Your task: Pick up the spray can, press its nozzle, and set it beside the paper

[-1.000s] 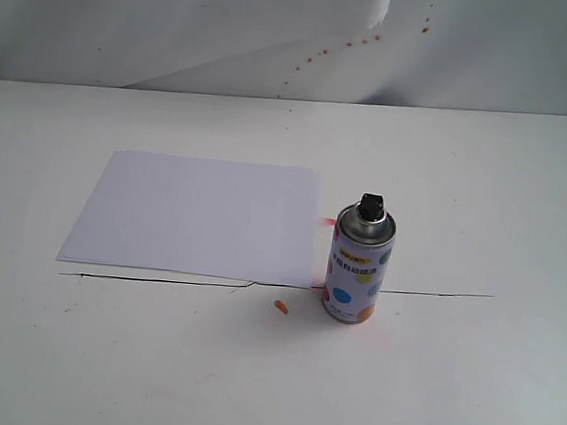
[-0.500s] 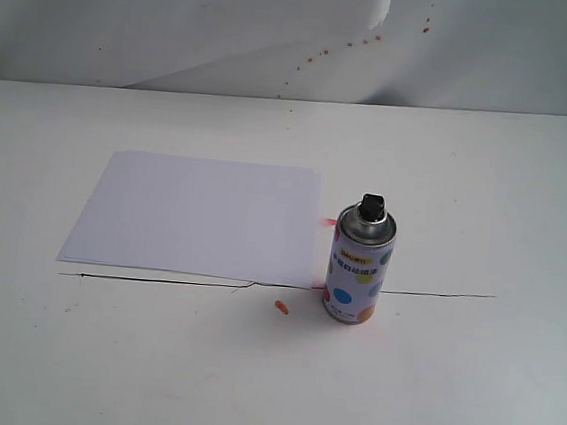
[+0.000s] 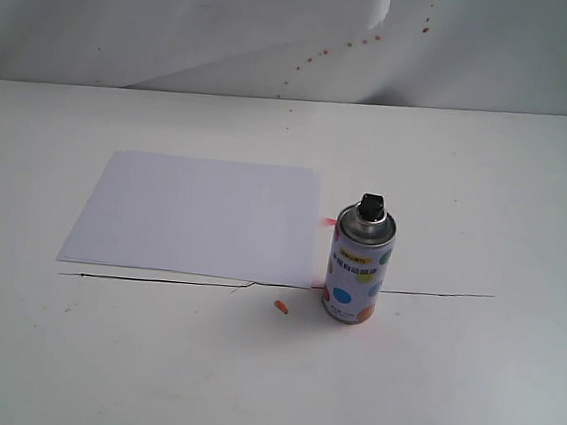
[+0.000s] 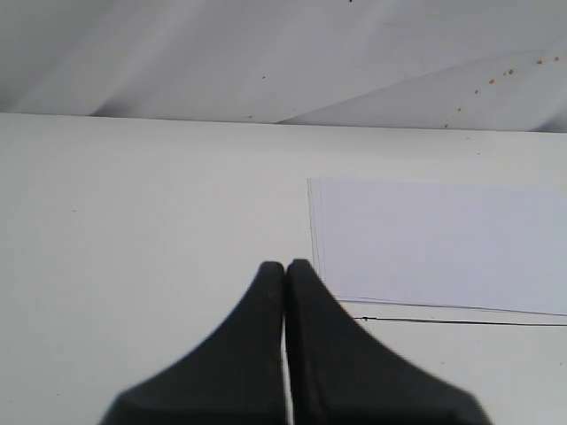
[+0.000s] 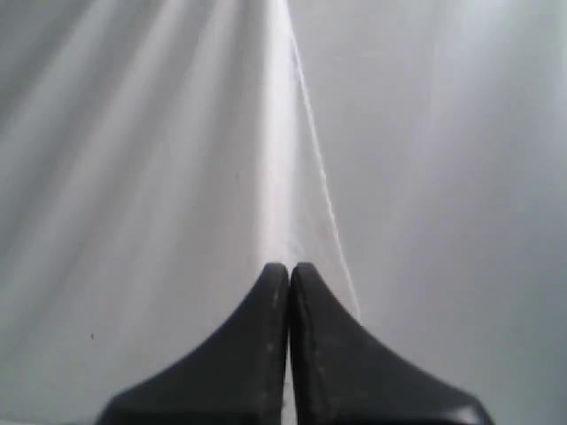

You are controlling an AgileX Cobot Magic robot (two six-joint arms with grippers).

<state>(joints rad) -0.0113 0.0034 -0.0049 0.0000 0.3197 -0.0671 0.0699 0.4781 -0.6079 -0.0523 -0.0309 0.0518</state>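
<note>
The spray can (image 3: pixel 358 270) stands upright on the white table, its silver body dotted blue, orange and green. Its black nozzle (image 3: pixel 369 207) crowns the domed top. The can's left side almost touches the right edge of the paper (image 3: pixel 200 215), a flat white sheet that the left wrist view shows too, the paper (image 4: pixel 443 243). Neither arm shows in the exterior view. My left gripper (image 4: pixel 285 266) is shut and empty, hovering over bare table near a corner of the sheet. My right gripper (image 5: pixel 289 267) is shut and empty, facing creased white backdrop cloth.
A thin black line (image 3: pixel 256 286) runs across the table under the sheet's front edge and behind the can. A small orange speck (image 3: pixel 280 308) lies just to the left of the can's base. White cloth with reddish spatter (image 3: pixel 324 51) hangs behind the table.
</note>
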